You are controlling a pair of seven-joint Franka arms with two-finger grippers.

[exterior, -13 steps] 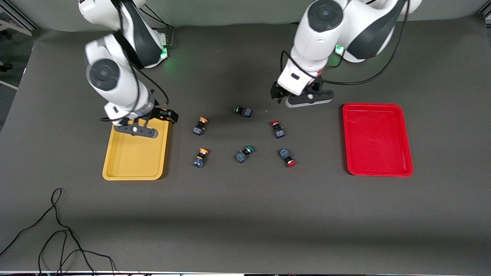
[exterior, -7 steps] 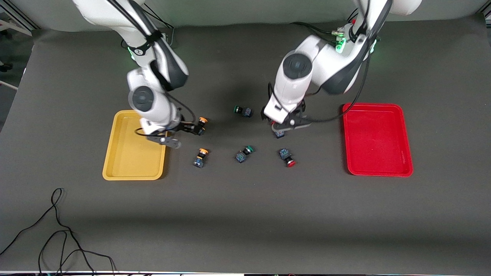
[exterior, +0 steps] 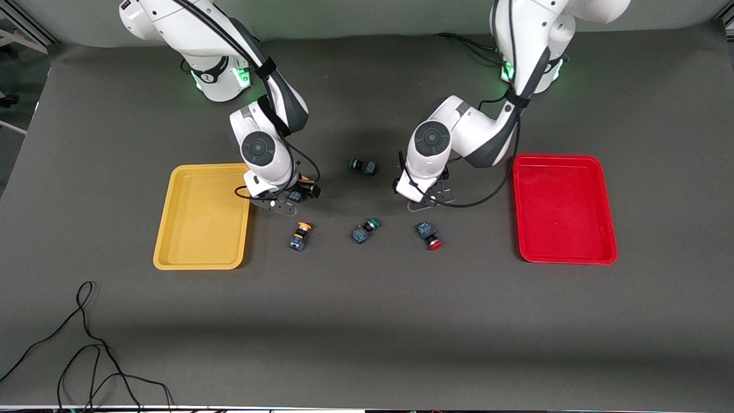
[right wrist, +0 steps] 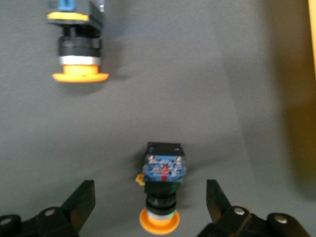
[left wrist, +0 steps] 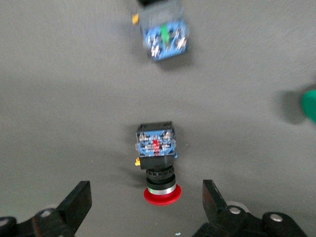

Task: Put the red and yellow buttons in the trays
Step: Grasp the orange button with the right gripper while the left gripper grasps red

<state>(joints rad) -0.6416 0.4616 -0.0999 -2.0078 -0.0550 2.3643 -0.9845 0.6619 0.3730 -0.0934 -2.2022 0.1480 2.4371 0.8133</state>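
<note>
Seen from the front, the yellow tray point(exterior: 200, 229) lies empty at 9 o'clock on the dark worktop point(exterior: 367, 321). Just off its 2 o'clock corner the right hand point(exterior: 287, 202) is down low over the first yellow-capped switch point(exterior: 296, 197). In the right wrist view its fingers point(right wrist: 81, 200) stand wide apart, one on each side of that switch point(right wrist: 163, 190), not touching it and holding nothing. The second yellow-capped switch point(exterior: 300, 235) lies on the worktop at 6 o'clock from the first. At the middle are two green-capped switches, one point(exterior: 363, 166) at 12 o'clock from the other point(exterior: 365, 229). The left hand point(exterior: 424, 198) hangs low over the first red-capped switch point(left wrist: 157, 163), which the arm hides from the front. In the left wrist view its fingers point(left wrist: 79, 202) are spread wide on either side of the switch, clear of it, gripping nothing. The second red-capped switch point(exterior: 429, 235) lies at 6 o'clock from this hand. The red tray point(exterior: 565, 209) sits empty at 3 o'clock.
</note>
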